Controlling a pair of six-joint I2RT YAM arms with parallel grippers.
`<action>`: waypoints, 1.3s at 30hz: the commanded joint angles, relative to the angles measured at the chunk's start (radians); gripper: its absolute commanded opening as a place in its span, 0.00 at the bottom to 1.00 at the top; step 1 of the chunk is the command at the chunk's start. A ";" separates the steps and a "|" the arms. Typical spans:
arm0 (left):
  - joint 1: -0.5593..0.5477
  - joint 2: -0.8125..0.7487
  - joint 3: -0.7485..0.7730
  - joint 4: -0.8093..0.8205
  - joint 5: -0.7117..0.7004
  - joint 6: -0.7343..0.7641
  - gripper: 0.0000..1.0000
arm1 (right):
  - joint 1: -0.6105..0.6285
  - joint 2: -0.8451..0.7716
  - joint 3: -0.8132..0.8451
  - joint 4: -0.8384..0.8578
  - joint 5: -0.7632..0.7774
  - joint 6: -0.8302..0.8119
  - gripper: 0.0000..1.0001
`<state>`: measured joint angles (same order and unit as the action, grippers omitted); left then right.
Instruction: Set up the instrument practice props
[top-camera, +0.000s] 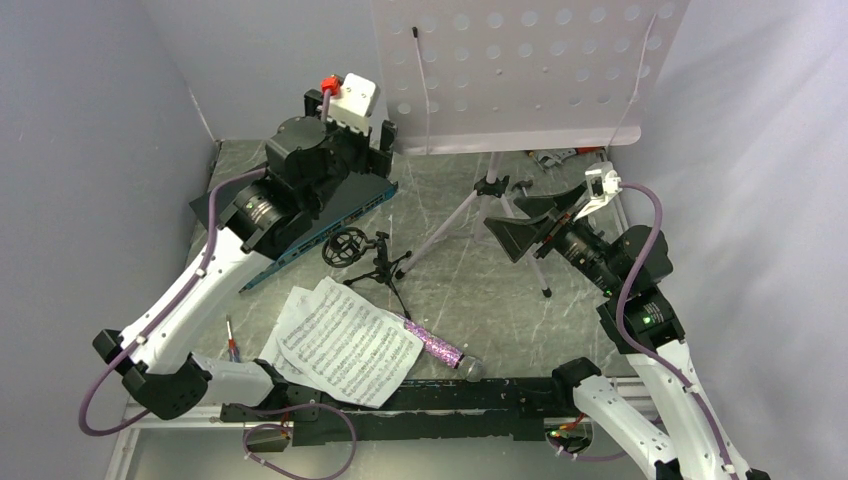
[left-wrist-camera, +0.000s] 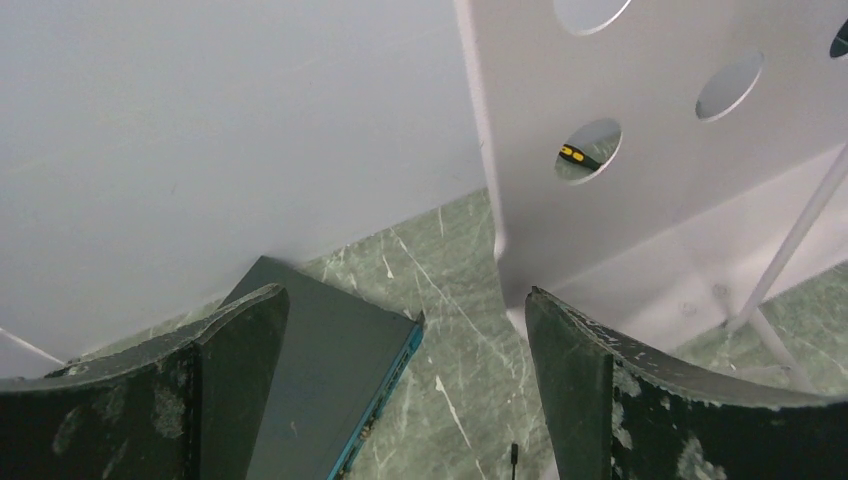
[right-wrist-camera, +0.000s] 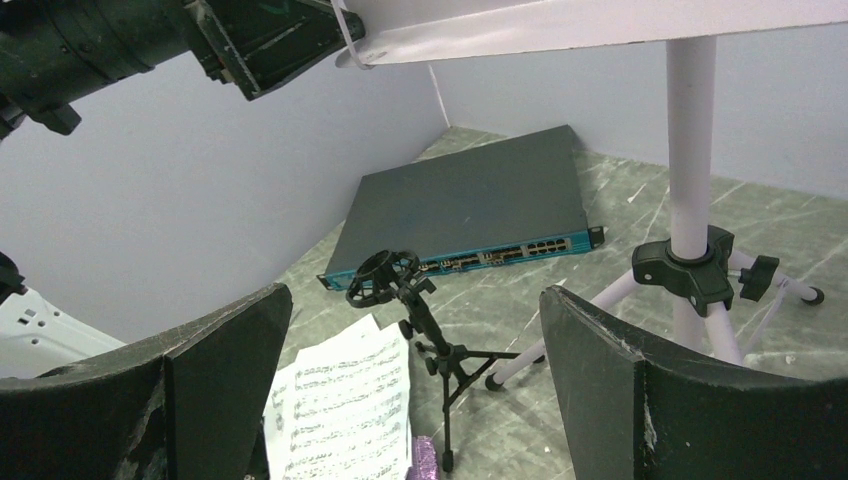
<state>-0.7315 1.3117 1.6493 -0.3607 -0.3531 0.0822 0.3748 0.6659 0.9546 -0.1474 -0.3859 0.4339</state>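
Top external view: whole scene's visible, walls boxing in the table (top-camera: 480, 290) on the left, back and right.
Music stand (top-camera: 520, 70): biggest thing here. Pale-lilac plate full of round holes, upright at the back middle on a white tripod (top-camera: 478, 205).
Sheet-music pages (top-camera: 345, 345): two white printed sheets, overlapped and lying flat at the near left.
Microphone (top-camera: 435, 345): purple glitter body, lying flat, just beside the pages' right edge, grey head toward the near right.
Mic stand (top-camera: 375, 260): little black tripod with a ring mount, on its legs between the dark box (right-wrist-camera: 470, 205) and the white legs.
Left gripper (left-wrist-camera: 405, 330): jaws spread wide, nothing in them, up by the plate's left edge, over the box.
Right gripper (right-wrist-camera: 415, 330): also wide apart and empty-handed, just right of the white legs, facing them.
Open room: bare green marbled patch between the white legs and the microphone. Back left is tight, with the box in that corner.
Hard to see: the plate's top is cut off by the frame, the lower page is mostly covered, and the tools (top-camera: 555, 157) behind the stand are half hidden, so can't tell what they are.
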 joint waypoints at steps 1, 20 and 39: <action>0.005 -0.099 -0.030 -0.017 0.017 -0.038 0.93 | -0.002 0.001 0.013 -0.001 0.003 -0.019 1.00; 0.005 -0.201 -0.148 -0.008 0.341 -0.146 0.93 | -0.002 0.007 -0.010 0.012 -0.014 -0.006 1.00; 0.012 -0.051 -0.066 0.068 0.257 -0.177 0.93 | -0.003 0.002 -0.007 0.004 -0.015 -0.007 1.00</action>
<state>-0.7277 1.2598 1.5158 -0.3603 -0.0605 -0.0837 0.3744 0.6724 0.9409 -0.1730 -0.3874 0.4274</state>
